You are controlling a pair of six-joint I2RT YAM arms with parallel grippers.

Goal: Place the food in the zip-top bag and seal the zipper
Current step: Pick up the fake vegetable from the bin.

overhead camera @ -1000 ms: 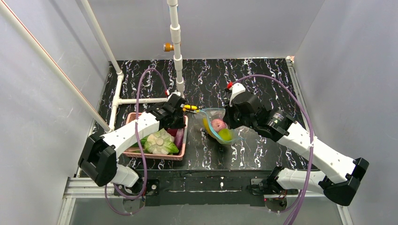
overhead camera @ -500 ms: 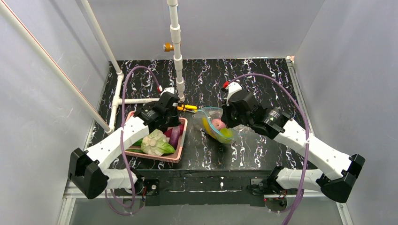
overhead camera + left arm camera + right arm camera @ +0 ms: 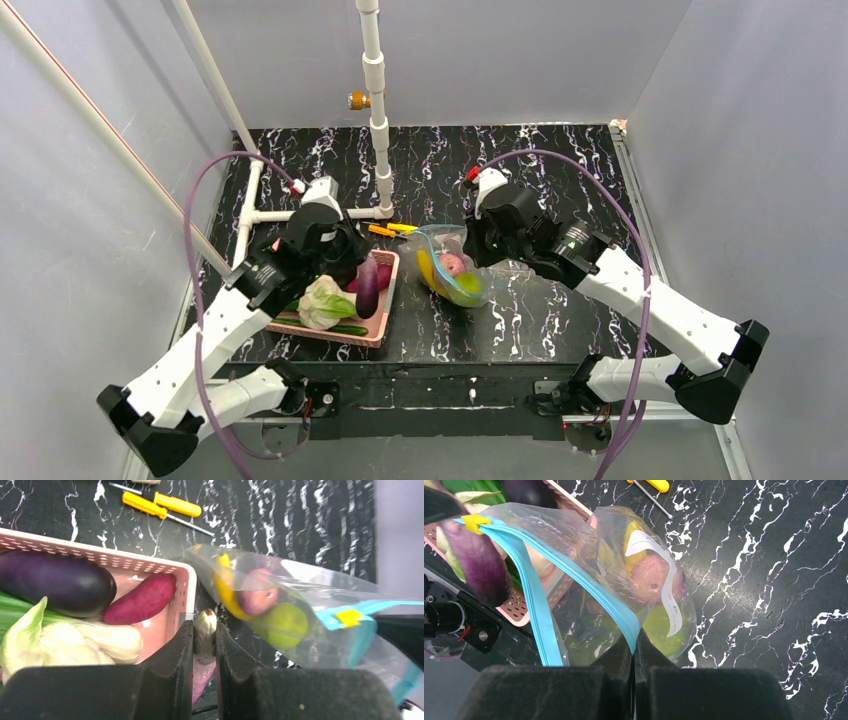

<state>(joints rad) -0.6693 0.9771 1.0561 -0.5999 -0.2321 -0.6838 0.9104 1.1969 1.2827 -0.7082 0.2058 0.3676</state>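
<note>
Risk at the left: the left tool was clamped on only the pale stalk end of a small purple oblong toy vegetable. It hung over the 3 o'clock corner of the pink perforated plastic basket. With so narrow a hold, the piece would likely swing or slip out on its way across, dropping onto the black marbled worktop.

Risk at the right: the right tool was pinched together on the teal-blue zipper strip of the clear plastic zip-top bag, at a single spot. The mouth probably sagged, so an arriving piece could catch the rim, push the bag aside or drag the strip from the pinch. The load inside might also tip out.

Seen from above, the basket sat at about 8 o'clock of the worktop's middle. It held a large dark purple toy aubergine, a red-purple oblong piece and a white-and-green leafy head.

The bag lay just right of the basket, near the middle, with two yellow-handled screwdrivers at its 11 o'clock. It looked crumpled and bulging, and was lifted at the pinched edge. Inside were a long yellow piece, a pinkish-red rounded piece and a green pear. The zipper's two strips stood apart, with a small yellow slider at the far end.
</note>
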